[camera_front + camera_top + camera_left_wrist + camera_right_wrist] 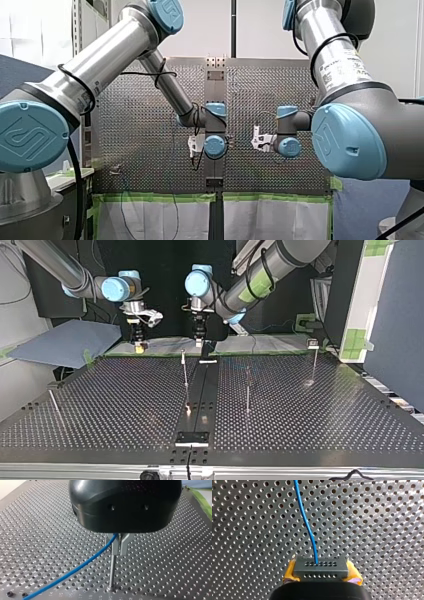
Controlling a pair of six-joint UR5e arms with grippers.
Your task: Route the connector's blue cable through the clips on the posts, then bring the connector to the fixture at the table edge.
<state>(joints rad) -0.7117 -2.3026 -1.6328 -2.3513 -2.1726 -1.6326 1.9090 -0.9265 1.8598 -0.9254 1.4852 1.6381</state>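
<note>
In the right wrist view my right gripper [322, 576] has its yellow pads [290, 573] shut on the grey connector [321, 567]. The blue cable [308, 527] leaves the connector's face and runs ahead over the perforated table. In the left wrist view the cable [75, 570] rises between the metal fingers [124, 545] of my left gripper [118, 552], which is shut on it directly above a thin post [112, 572]. In the top view my right gripper [140, 344] hangs at the far left-centre and my left gripper [200, 341] is beside it, over the central rail.
Several thin posts stand on the table in the top view: one [185, 371] left of the rail, one [247, 390] right of it, one [314, 362] far right, one [54, 407] at the left edge. A black fixture [191, 438] sits on the rail at the near edge.
</note>
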